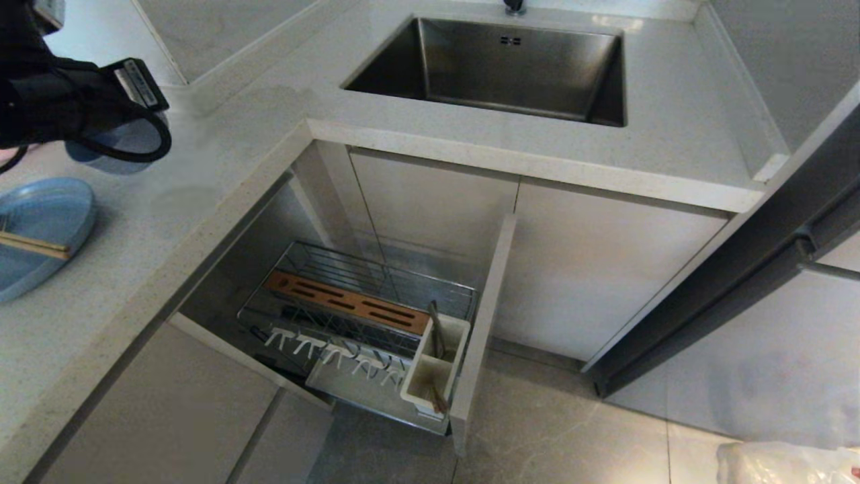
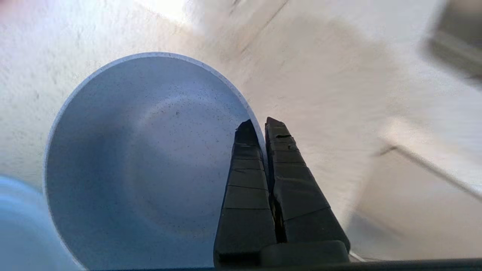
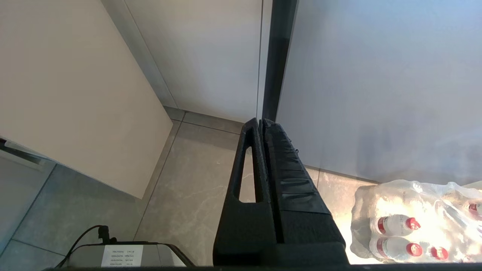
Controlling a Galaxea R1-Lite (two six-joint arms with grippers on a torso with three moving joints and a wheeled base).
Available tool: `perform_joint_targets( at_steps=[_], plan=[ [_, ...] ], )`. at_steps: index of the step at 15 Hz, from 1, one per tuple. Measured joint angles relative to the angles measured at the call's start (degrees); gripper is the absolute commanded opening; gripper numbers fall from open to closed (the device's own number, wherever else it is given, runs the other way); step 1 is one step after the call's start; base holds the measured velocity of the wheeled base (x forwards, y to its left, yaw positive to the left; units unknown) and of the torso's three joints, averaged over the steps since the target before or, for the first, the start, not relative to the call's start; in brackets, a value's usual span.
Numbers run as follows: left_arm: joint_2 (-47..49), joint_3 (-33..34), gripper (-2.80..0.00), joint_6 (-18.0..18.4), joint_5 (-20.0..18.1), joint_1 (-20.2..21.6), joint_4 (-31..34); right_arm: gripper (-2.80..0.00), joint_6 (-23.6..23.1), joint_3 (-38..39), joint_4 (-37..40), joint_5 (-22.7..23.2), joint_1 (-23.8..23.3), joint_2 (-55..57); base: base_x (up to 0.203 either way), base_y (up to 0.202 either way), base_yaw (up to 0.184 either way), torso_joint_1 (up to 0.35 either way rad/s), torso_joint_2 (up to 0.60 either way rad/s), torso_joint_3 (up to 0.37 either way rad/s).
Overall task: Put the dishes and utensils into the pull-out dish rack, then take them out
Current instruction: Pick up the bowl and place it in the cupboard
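My left gripper [image 2: 260,124] is shut on the rim of the pale-blue bowl [image 2: 143,162], one finger inside and one outside. In the head view the left arm [image 1: 67,101] reaches over the counter's far left, with the bowl [image 1: 124,144] under it. I cannot tell whether the bowl touches the counter. The blue plate [image 1: 40,228] lies nearer the counter's front, with the wooden chopsticks [image 1: 33,245] across it. The pull-out dish rack [image 1: 363,316] stands open below the counter. A silver utensil [image 1: 435,329] stands in its white cup [image 1: 430,373]. My right gripper [image 3: 261,120] hangs shut and empty over the floor.
The steel sink [image 1: 504,67] is set in the counter behind the rack. The rack's beige front panel [image 1: 484,323] juts out over the floor. A wrapped pack of water bottles [image 3: 414,222] sits on the floor to the right, and a grey box with a cable [image 3: 124,256] is below the right arm.
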Motion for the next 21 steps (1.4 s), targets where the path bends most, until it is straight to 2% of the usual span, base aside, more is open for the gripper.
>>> perform_joint_targets(
  at_steps=[3, 6, 9, 11, 13, 15, 16, 21],
  plan=[
    [-6.76, 2.92, -2.80, -0.75, -1.85, -2.83, 1.05, -2.80, 0.00, 0.00, 0.00, -0.02, 0.00, 0.00, 0.000, 0.000, 0.000, 0.000, 0.00, 0.000],
    [-13.50, 4.99, -2.80, -2.79, -0.52, -9.24, 6.11, -2.80, 0.00, 0.00, 0.00, -0.02, 0.00, 0.00, 0.000, 0.000, 0.000, 0.000, 0.00, 0.000],
    [-17.85, 5.42, -2.80, -9.62, -0.26, -18.67, 5.76, -2.80, 0.00, 0.00, 0.00, 0.00, 0.00, 0.00, 0.000, 0.000, 0.000, 0.000, 0.00, 0.000],
    [-19.46, 7.34, -2.80, -16.04, 0.00, -23.56, -0.52, -2.80, 0.00, 0.00, 0.00, 0.01, 0.00, 0.00, 0.000, 0.000, 0.000, 0.000, 0.00, 0.000],
    [-20.19, 13.00, -2.80, -20.99, 0.07, -27.81, -10.74, -2.80, 0.00, 0.00, 0.00, 0.01, 0.00, 0.00, 0.000, 0.000, 0.000, 0.000, 0.00, 0.000],
    [-19.17, 17.93, -2.80, -22.17, 0.18, -30.73, -18.85, -2.80, 0.00, 0.00, 0.00, -0.02, 0.00, 0.00, 0.000, 0.000, 0.000, 0.000, 0.00, 0.000],
    [-17.99, 19.12, -2.80, -22.26, 0.07, -31.46, -20.34, -2.80, 0.00, 0.00, 0.00, 0.00, 0.00, 0.00, 0.000, 0.000, 0.000, 0.000, 0.00, 0.000],
    [-14.96, 18.54, -2.80, -17.12, 0.50, -32.38, -11.80, -2.80, 0.00, 0.00, 0.00, -0.02, 0.00, 0.00, 0.000, 0.000, 0.000, 0.000, 0.00, 0.000]
  ],
)
